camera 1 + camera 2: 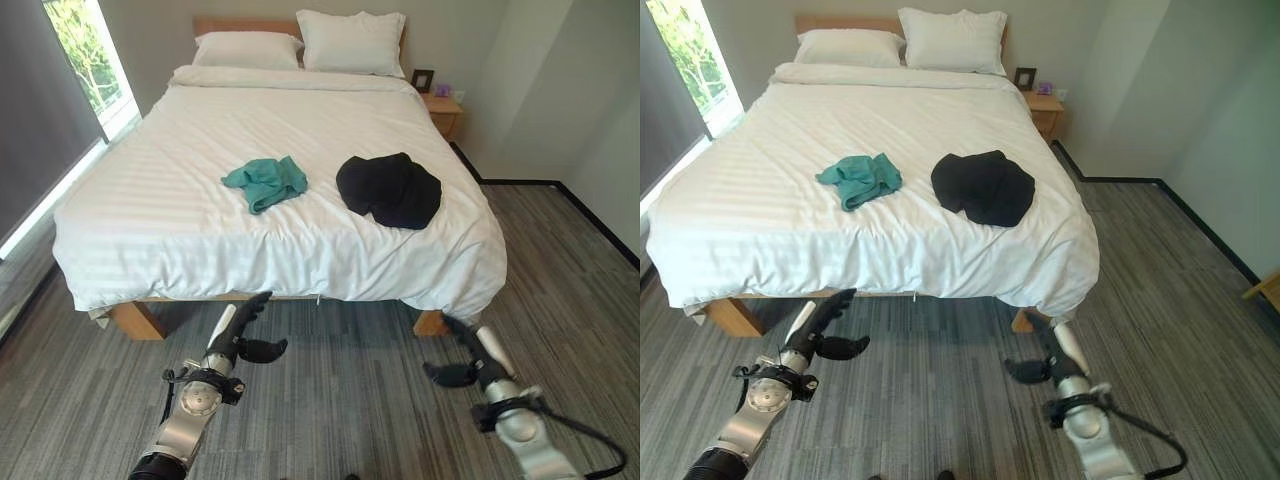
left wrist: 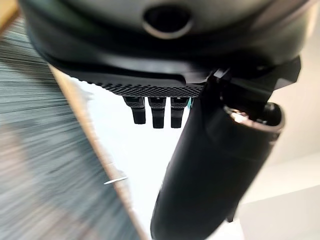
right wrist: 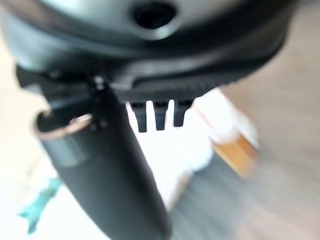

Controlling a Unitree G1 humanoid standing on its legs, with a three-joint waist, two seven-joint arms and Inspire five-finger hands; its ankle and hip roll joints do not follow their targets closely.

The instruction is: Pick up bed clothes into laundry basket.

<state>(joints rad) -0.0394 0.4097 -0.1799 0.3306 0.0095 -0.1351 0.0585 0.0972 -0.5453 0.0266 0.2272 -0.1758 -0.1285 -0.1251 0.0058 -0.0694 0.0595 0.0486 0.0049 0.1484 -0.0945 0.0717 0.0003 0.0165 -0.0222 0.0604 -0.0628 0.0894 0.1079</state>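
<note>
Crumpled teal garment [image 1: 265, 181], crumpled black garment [image 1: 390, 189], apart, on white bed [image 1: 150, 190]

The right hand [image 3: 150, 95] has its fingers [image 3: 159, 117] straight and its thumb [image 3: 105, 175] extended. Past them lie the white bed [image 3: 165, 150], a teal garment [image 3: 42, 205], a wooden bed leg [image 3: 237, 150] and grey floor [image 3: 280, 165].

Grey carpet [image 1: 330, 400] — bright window [image 1: 90, 55]

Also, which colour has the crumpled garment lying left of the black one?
Teal green garment, clearest in the left eye view.
</note>
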